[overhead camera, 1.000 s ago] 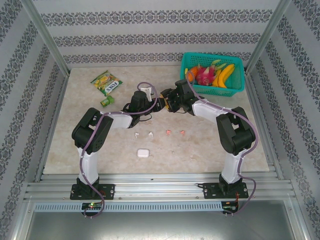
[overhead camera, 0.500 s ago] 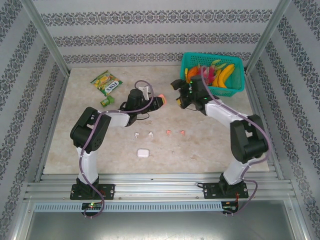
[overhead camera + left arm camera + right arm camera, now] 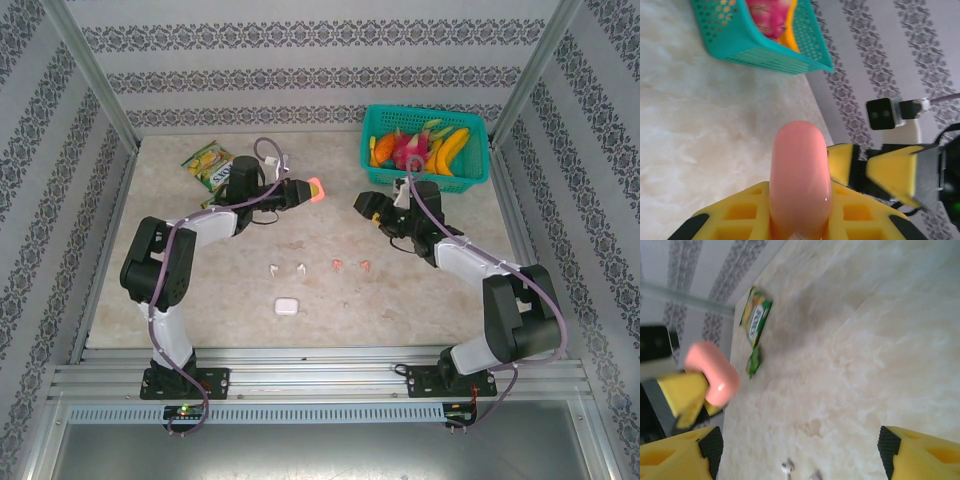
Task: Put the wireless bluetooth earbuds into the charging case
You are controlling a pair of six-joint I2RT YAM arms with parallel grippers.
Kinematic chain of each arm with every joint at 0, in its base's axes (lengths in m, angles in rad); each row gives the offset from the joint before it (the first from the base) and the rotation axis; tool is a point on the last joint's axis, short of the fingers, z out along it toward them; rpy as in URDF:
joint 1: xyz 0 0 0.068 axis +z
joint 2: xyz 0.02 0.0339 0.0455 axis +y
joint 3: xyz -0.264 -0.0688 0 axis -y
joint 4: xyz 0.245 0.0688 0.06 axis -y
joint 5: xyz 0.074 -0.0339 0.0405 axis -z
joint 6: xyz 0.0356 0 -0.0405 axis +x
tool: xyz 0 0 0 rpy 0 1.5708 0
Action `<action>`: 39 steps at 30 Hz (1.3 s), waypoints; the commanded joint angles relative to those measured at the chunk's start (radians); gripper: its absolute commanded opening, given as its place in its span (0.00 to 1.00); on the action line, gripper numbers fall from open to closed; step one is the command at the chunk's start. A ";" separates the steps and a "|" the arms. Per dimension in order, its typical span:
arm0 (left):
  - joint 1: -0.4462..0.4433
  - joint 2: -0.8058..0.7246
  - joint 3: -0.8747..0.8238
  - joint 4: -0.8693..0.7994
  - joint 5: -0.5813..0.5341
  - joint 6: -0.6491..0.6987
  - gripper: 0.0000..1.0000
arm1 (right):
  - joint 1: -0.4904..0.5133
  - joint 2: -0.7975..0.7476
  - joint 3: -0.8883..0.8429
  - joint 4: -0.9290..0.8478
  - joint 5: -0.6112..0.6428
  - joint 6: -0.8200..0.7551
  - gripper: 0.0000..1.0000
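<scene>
While the bench (image 3: pixel 420 300) carries a teal basket (image 3: pixel 465 180) at upper right, the right pincer (image 3: pixel 368 205) hangs spread, its yellow fingers (image 3: pixel 670 455) cut off at its wrist view's lower corners. The left pincer (image 3: pixel 303 190) pinches a coral-pink case (image 3: pixel 315 189) left of centre; its wrist view shows the case's long axis running up the frame, rounded end uppermost, base hidden between fingers. Two white earbuds (image 3: pixel 272 268) and two pink earbuds (image 3: pixel 338 265) lie in a row lower down, too small to tell their pointing.

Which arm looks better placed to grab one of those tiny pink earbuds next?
Right, probably. The right gripper is open and empty, and a pink earbud lies on the table close by. The left gripper is shut on the pink case.
</scene>
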 commanded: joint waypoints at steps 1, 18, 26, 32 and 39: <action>0.000 -0.049 0.037 -0.064 0.109 0.037 0.04 | 0.034 -0.041 -0.014 0.081 -0.076 -0.141 0.81; -0.007 -0.071 0.056 -0.125 0.154 0.067 0.04 | 0.094 0.083 0.125 0.124 -0.121 -0.118 0.77; -0.016 -0.079 0.050 -0.131 0.162 0.073 0.04 | 0.111 0.145 0.206 0.117 -0.110 -0.100 0.73; -0.019 -0.089 0.054 -0.132 0.158 0.072 0.03 | 0.114 0.183 0.221 0.115 -0.104 -0.093 0.71; -0.021 -0.094 0.063 -0.137 0.154 0.072 0.03 | 0.121 0.204 0.206 0.132 -0.105 -0.080 0.69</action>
